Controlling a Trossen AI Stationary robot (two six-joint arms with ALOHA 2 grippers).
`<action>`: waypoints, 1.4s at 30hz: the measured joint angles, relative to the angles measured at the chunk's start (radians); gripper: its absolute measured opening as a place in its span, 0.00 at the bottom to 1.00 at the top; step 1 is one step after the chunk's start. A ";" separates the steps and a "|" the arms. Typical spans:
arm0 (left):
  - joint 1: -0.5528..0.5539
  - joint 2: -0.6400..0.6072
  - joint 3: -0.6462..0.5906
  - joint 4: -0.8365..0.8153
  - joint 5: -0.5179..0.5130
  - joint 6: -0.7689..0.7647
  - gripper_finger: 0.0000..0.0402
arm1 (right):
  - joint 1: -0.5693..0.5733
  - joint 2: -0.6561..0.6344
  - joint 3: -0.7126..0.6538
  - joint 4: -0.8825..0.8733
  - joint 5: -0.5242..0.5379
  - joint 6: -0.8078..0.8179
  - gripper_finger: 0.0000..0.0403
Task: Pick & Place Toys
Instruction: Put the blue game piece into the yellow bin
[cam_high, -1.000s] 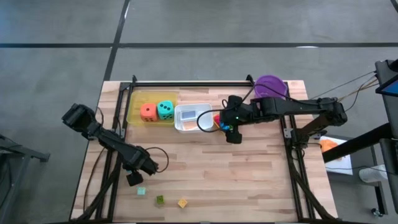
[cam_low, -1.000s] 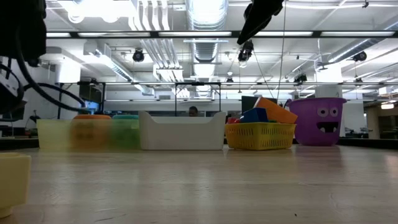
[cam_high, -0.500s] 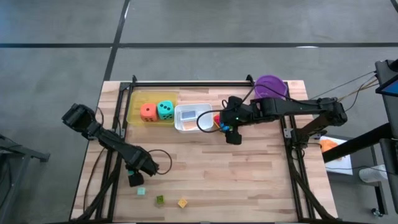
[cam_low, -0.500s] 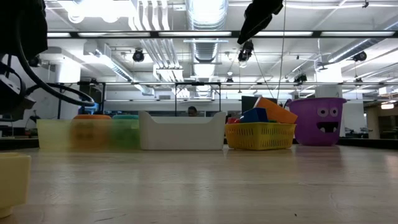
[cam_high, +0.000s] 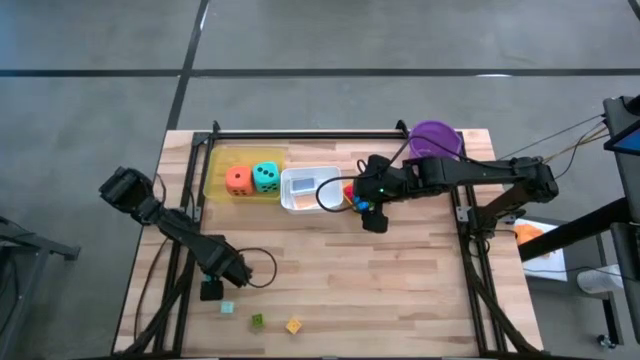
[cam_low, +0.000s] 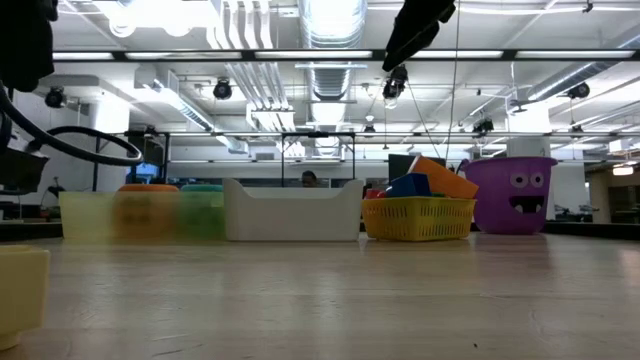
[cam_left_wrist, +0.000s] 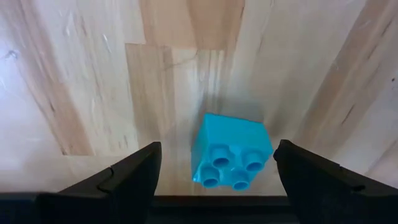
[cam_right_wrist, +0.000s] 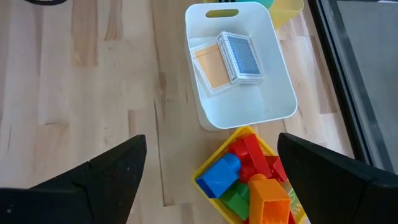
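Going left to right w/ the white tray (cam_high: 300, 200) as landmark: far down-left of it, near the table (cam_high: 400, 290) front edge, the left gripper (cam_high: 212, 291) hangs right over a teal block (cam_left_wrist: 231, 152), fingers apart, one each side of it in the wrist view, nothing clamped yet. Three more loose blocks sit just past it along the front edge, a light teal block, a green block (cam_high: 257, 321) and a yellow block (cam_high: 293, 326), so 4 still out on the table imo. Right beside the white tray on its left is the clear yellow tray (cam_high: 214, 176) w/ the orange die (cam_high: 238, 179) and teal die (cam_high: 265, 176) already in. The white tray itself holds an orange card (cam_right_wrist: 211, 67) and a blue card (cam_right_wrist: 241, 56). Touching its right side is the yellow basket (cam_right_wrist: 214, 163), full of mixed blocks. The right gripper (cam_high: 373, 217) hovers just right of the white tray, above the basket, fingers wide apart, empty. Purple bucket (cam_high: 435, 135) sits further right/back. So mostly sorted afaict, just the front-edge stragglers left.
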 joint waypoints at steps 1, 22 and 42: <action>-0.003 0.000 0.000 0.000 -0.006 0.000 0.77 | 0.000 0.000 0.000 0.000 0.000 0.005 0.89; -0.026 0.002 0.001 0.023 -0.005 -0.029 0.31 | 0.008 -0.001 0.000 0.001 0.001 0.037 0.89; 0.164 -0.346 0.104 0.187 -0.151 -0.365 0.31 | 0.074 -0.021 0.166 0.103 -0.018 -0.073 0.89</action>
